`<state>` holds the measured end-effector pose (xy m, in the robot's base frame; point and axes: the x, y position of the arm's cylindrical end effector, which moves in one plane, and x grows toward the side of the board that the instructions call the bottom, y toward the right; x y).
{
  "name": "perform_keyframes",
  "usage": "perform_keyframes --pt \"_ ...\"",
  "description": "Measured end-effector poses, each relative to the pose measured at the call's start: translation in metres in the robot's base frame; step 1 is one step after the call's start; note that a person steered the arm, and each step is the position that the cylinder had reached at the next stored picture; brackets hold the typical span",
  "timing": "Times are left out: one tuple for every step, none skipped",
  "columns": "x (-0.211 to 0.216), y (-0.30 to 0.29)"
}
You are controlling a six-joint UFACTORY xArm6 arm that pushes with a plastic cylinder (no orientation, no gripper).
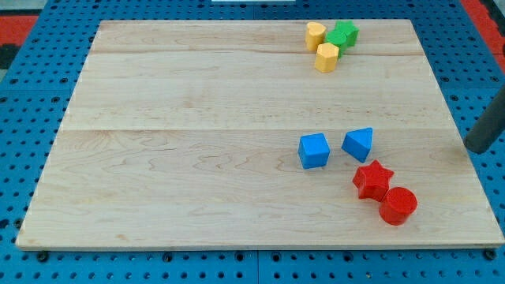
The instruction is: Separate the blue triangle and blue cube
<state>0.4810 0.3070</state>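
Blue blocks sat close together in the lower right part of the wooden worktop [197, 158]: the blue cube [314, 151] on the view's left and the blue triangle [358, 143] just beside it on the view's right, a narrow strip of bare wood between them, so they were near but not touching. The triangle lay slightly higher in the view than the cube.

Just below the triangle, toward the view's bottom right, a red star [372, 179] lay with a red cylinder [398, 206] touching or nearly touching its lower right side. The star was near the triangle, with a small gap between them.

Well apart, at the view's top right, four more blocks huddled together: a yellow block with a rounded top [316, 35], two green blocks to its right, whose exact shapes I could not make out, and a yellow hexagon-like block [327, 57] just below them.

At the view's right edge my dark rod came down at a slant, and my tip [476, 148] rested just off the worktop's right rim, over the blue pegboard surround [31, 87]. It stood well to the right of the triangle, at about the same level, touching no block. The arm carried no hand, only this rod, so it held nothing.
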Motion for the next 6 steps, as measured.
perform_keyframes --pt "0.000 0.000" --pt "0.000 -0.002" --pt "0.005 -0.007" --pt "0.017 -0.026" --pt "0.019 -0.057" --pt "0.014 -0.115"
